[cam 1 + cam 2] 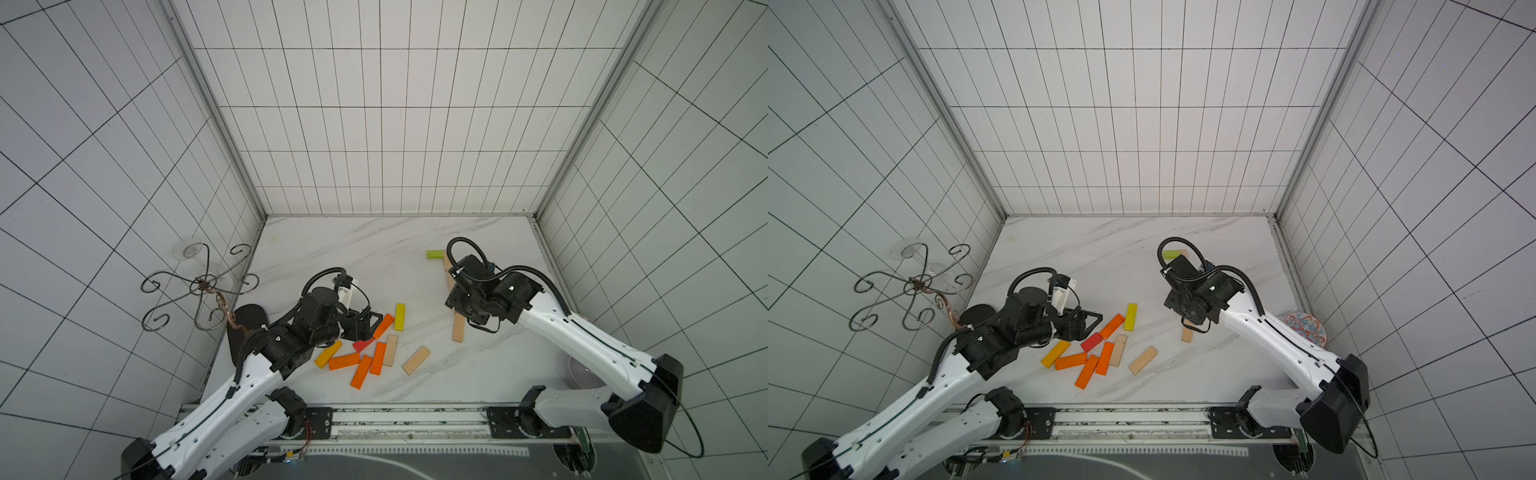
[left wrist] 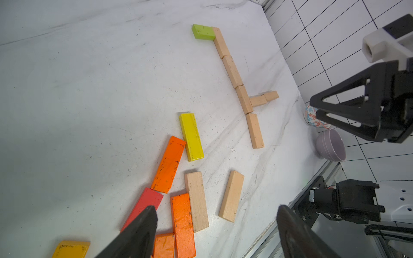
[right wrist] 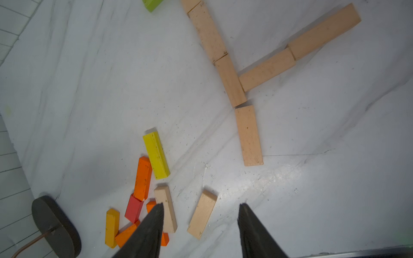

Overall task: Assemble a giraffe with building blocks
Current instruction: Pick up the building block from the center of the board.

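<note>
On white, grey-veined worktop [image 1: 353, 249], closed in by grid-tiled walls [image 1: 374, 124] on three sides: flat giraffe figure [image 2: 243, 98] of pale blocks with green block [image 2: 203, 32] at far end, under right arm [image 1: 582, 334]. Loose blocks [image 1: 376, 357], orange, yellow, red and pale, just beside left jaws. Left jaws spread wide, empty. Right jaws parted, holding nothing. On left wrist, white tag [image 1: 1061, 297], print too small to read.
</note>
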You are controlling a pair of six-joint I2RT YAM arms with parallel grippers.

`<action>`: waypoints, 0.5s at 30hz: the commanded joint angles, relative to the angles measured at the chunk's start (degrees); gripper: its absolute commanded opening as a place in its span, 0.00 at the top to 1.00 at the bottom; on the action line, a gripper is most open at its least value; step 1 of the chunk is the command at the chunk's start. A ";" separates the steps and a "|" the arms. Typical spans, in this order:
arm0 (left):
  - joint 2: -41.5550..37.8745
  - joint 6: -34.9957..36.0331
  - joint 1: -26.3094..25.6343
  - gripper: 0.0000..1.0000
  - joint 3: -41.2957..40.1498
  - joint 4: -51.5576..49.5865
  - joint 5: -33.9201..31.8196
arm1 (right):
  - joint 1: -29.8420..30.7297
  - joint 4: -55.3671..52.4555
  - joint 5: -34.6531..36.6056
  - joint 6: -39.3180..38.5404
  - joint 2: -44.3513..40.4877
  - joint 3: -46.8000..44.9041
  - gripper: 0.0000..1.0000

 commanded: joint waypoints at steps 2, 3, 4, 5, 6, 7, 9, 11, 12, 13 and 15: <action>-2.09 -1.24 -0.74 0.16 0.02 -0.02 -1.34 | 5.90 0.78 -0.06 11.63 1.63 -4.90 0.45; -2.33 -1.42 -0.89 0.16 -0.19 0.02 -1.47 | 7.06 1.38 -0.27 12.31 2.25 -5.32 0.45; -2.62 -1.59 -1.20 0.16 -0.40 0.02 -1.56 | 8.32 2.05 -0.61 13.07 3.03 -5.78 0.45; -2.88 -1.71 -1.39 0.16 -0.56 0.03 -1.68 | 9.51 2.80 -1.01 13.61 3.77 -6.22 0.45; -3.15 -1.80 -1.56 0.16 -0.73 0.02 -1.78 | 10.39 3.61 -1.38 14.02 4.36 -6.51 0.45; -3.40 -1.98 -1.67 0.16 -0.96 0.02 -1.89 | 11.29 4.52 -1.81 14.41 5.10 -7.01 0.45; -3.78 -2.30 -1.92 0.16 -1.38 0.02 -1.78 | 12.54 6.25 -2.73 15.05 6.52 -7.84 0.45; -3.80 -2.60 -2.39 0.16 -1.86 0.06 -1.70 | 13.23 8.60 -4.26 15.46 7.88 -9.36 0.45; -3.79 -2.69 -2.73 0.16 -2.12 0.13 -1.61 | 13.48 9.61 -4.96 15.54 8.42 -10.00 0.45; -3.79 -2.86 -3.12 0.16 -2.40 0.19 -1.52 | 13.72 10.68 -5.68 15.68 9.12 -10.66 0.45; -3.66 -2.95 -4.04 0.16 -2.95 0.50 -1.18 | 14.18 12.61 -6.89 16.03 10.38 -11.68 0.45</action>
